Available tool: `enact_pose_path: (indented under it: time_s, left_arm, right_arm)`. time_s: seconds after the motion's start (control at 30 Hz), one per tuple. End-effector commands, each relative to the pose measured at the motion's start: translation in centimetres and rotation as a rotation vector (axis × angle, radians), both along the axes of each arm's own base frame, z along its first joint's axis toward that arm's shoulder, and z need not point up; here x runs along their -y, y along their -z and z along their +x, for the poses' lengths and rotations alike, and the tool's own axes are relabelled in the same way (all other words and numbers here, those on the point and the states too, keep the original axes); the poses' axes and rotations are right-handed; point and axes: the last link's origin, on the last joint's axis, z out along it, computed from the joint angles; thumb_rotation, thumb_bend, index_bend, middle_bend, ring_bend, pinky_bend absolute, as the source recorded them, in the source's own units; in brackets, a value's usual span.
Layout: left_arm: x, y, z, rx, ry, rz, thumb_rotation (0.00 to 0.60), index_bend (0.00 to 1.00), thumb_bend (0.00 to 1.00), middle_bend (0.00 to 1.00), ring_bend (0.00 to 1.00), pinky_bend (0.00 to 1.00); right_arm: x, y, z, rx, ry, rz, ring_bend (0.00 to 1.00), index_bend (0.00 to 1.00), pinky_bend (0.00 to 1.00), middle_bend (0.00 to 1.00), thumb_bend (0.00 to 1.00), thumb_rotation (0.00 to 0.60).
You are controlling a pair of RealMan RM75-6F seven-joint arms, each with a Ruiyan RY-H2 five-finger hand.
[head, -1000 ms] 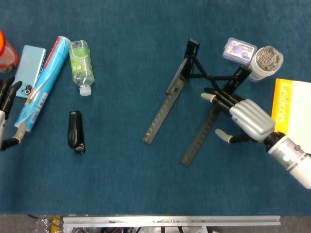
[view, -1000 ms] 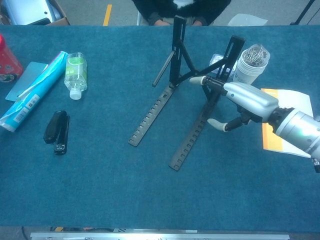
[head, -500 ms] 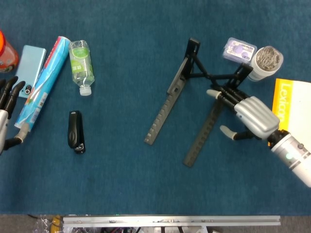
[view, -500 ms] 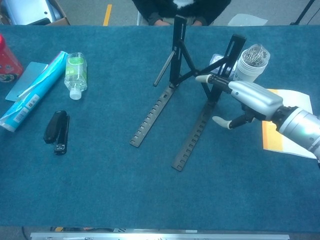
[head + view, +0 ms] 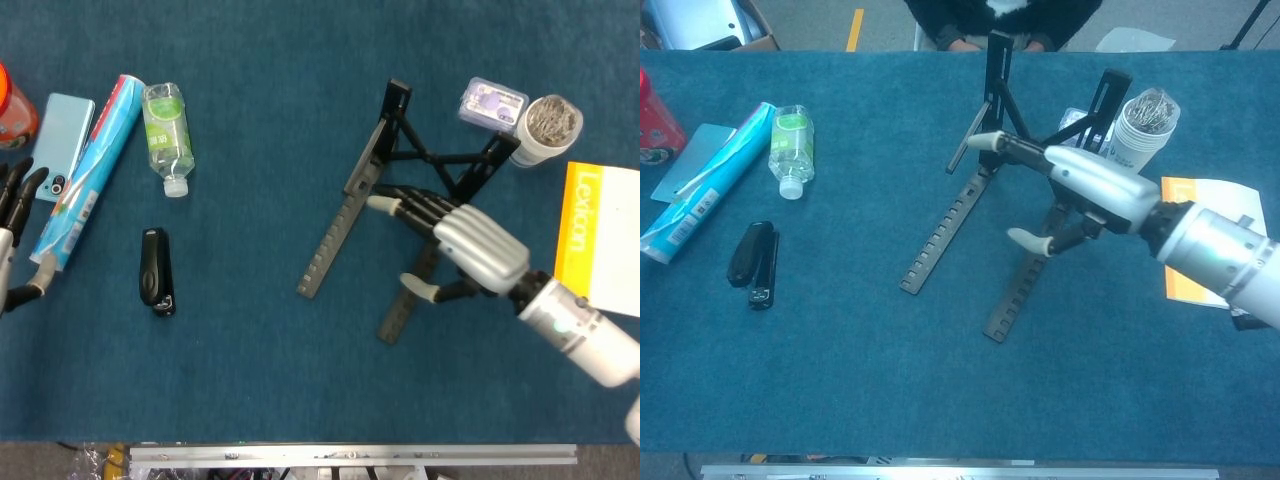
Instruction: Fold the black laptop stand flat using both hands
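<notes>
The black laptop stand [image 5: 350, 190] stands unfolded in the middle of the blue table, two notched rails running toward me and two uprights [image 5: 996, 70] raised at the back. My right hand [image 5: 465, 245] hovers over the right rail [image 5: 400, 310], its fingers [image 5: 400, 205] stretched left to the left rail and the thumb [image 5: 415, 289] held apart below. It grips nothing. In the chest view the same right hand [image 5: 1085, 185] reaches between the uprights. My left hand [image 5: 14, 235] shows only at the far left edge of the head view, fingers spread, far from the stand.
At the left lie a black stapler [image 5: 154, 271], a water bottle [image 5: 165, 135], a blue tube [image 5: 90, 170], a pale blue phone [image 5: 60, 135] and a red can [image 5: 8, 110]. Behind the stand's right side sit a cup of clips [image 5: 548, 125], a small box [image 5: 492, 103] and a yellow book [image 5: 600, 235].
My right hand has swung left from the right rail's outer side across the stand, its fingertips now at the left rail. The stand and my left hand have hardly moved.
</notes>
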Motion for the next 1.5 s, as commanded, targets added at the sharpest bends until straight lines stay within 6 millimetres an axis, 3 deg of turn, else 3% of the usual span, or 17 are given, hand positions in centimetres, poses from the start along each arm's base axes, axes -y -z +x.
enact_pose_path:
  time_s: [0.03,0.37,0.57,0.83,1.13,1.5]
  left_arm:
    - [0.1,-0.1,-0.1,-0.002,-0.004,0.004,0.600,0.00,0.34,0.04,0.00,0.00]
    - [0.7,-1.0,-0.6,-0.011,-0.027,0.020,0.600,0.00,0.34,0.04,0.00,0.00]
    - [0.9,-1.1,-1.1,-0.009,-0.048,0.020,0.600,0.00,0.34,0.04,0.00,0.00]
    - [0.8,-1.1,-1.3,-0.005,-0.045,0.021,0.600,0.00,0.34,0.04,0.00,0.00]
    - [0.6,-0.8,-1.3,0.003,-0.038,0.016,0.600,0.00,0.34,0.04,0.00,0.00]
    - [0.7,-0.9,-1.6,0.007,-0.041,0.020,0.600,0.00,0.34,0.04,0.00,0.00]
  right_arm:
    - [0.6,0.7,1.4,0.028,0.007,0.018,0.00,0.00,0.12,0.03,0.34,0.600]
    - [3.4,4.2,4.7,0.049,0.037,0.061,0.00,0.00,0.13,0.03,0.34,0.600]
    - [5.0,6.1,5.6,0.045,0.070,0.069,0.00,0.00,0.13,0.03,0.34,0.600]
    - [6.5,7.3,4.7,0.013,0.116,0.048,0.00,0.00,0.13,0.03,0.34,0.600]
    - [7.7,6.6,3.0,-0.017,0.165,0.000,0.00,0.00,0.12,0.03,0.34,0.600]
    - [7.8,6.1,2.1,-0.041,0.176,-0.032,0.00,0.00,0.13,0.03,0.34,0.600]
